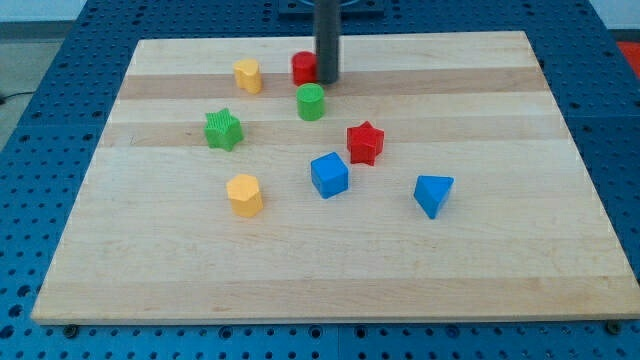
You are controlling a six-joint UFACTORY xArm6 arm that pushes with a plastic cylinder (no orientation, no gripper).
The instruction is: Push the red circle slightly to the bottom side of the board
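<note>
Blue triangle (433, 194) aside, my gripperless tip (327, 80) touches red circle (304, 68) rightside; pushing down the view risks hitting green circle (311, 102).

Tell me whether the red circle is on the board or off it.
On the board. The red circle sits near the board's top edge, with my tip touching its right side.

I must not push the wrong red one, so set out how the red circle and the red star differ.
The red circle is a round block; the red star has points. The red circle sits near the view's top, beside my tip; the red star lies lower and to the view's right, apart from my tip. The rod partly hides the red circle; the red star shows whole. Both are red and rest on the board.
</note>
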